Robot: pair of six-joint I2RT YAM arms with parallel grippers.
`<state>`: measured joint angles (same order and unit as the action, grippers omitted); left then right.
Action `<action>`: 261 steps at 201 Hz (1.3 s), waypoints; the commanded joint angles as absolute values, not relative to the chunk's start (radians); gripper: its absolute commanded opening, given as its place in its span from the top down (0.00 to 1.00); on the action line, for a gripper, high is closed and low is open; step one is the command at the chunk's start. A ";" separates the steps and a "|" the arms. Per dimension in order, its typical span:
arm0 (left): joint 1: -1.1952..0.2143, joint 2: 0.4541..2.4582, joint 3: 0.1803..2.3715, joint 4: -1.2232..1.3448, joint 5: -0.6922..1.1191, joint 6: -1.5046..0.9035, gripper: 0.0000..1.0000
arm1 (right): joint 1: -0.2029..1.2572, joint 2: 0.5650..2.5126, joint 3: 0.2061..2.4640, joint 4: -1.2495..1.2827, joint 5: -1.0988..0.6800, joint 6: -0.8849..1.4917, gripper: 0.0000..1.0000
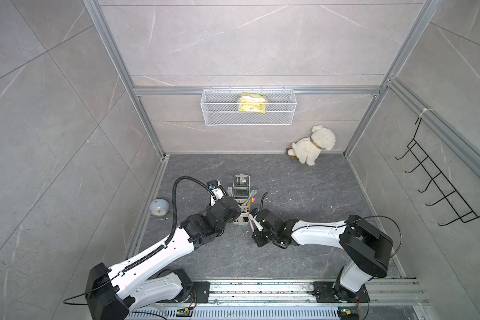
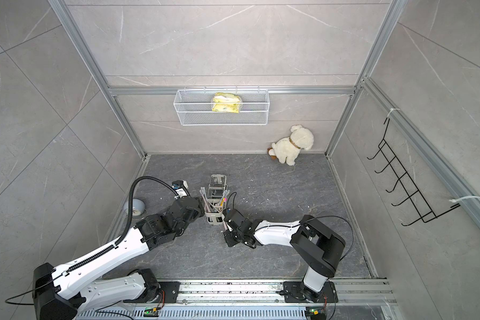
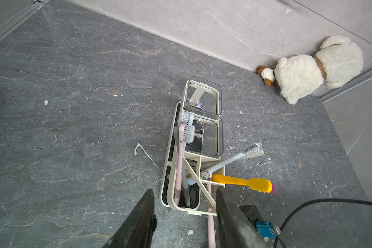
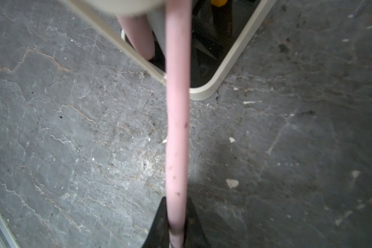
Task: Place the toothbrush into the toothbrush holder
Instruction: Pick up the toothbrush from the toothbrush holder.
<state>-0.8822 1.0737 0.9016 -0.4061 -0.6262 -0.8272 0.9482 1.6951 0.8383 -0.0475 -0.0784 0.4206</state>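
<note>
Our right gripper (image 4: 176,216) pinches the pink toothbrush (image 4: 177,128) tight by its handle. The brushy end leans over the near end of the toothbrush holder (image 3: 170,201). Our left gripper (image 3: 184,190) sits open close by that same end.

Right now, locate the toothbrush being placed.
The pink toothbrush, held in the right gripper, crosses the near rim of the toothbrush holder; the left wrist view shows its head beside the yellow toothbrush.

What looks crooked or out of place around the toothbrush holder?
The pink toothbrush in the right claw lies slanted, bristles inside the holder, handle sticking past its end. A yellow brush juts sideways over the rim.
</note>
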 commanded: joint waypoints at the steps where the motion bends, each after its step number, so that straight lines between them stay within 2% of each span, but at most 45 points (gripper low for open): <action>1: -0.884 1.057 0.903 -0.409 -0.627 -0.844 0.52 | 0.959 1.700 0.849 -0.074 -0.078 0.384 0.86; 13: -0.884 1.056 0.904 -0.415 -0.628 -0.843 0.52 | 0.959 1.689 0.850 -0.096 -0.068 0.372 0.82; 34: -0.884 1.053 0.902 -0.416 -0.632 -0.844 0.52 | 0.962 1.654 0.840 -0.138 -0.031 0.358 0.56; 54: -0.884 1.052 0.901 -0.416 -0.631 -0.845 0.52 | 0.962 1.605 0.830 -0.174 -0.011 0.353 0.44; 91: -0.884 1.058 0.899 -0.415 -0.626 -0.850 0.52 | 0.963 1.558 0.851 -0.199 -0.006 0.345 0.41; 133: -0.884 1.051 0.896 -0.416 -0.623 -0.853 0.52 | 0.962 1.672 0.935 -0.173 -0.005 0.295 0.41; 141: -0.884 1.048 0.895 -0.416 -0.623 -0.854 0.52 | 0.962 1.693 0.941 -0.159 -0.005 0.291 0.43; 175: -0.884 1.036 0.891 -0.427 -0.628 -0.858 0.52 | 0.961 1.759 0.967 -0.148 0.011 0.278 0.66; 211: -0.884 1.034 0.885 -0.424 -0.631 -0.862 0.52 | 0.962 1.727 0.903 -0.103 0.014 0.291 0.86; 261: -0.884 1.063 0.883 -0.402 -0.623 -0.866 0.52 | 0.962 1.666 0.832 -0.094 0.008 0.289 0.94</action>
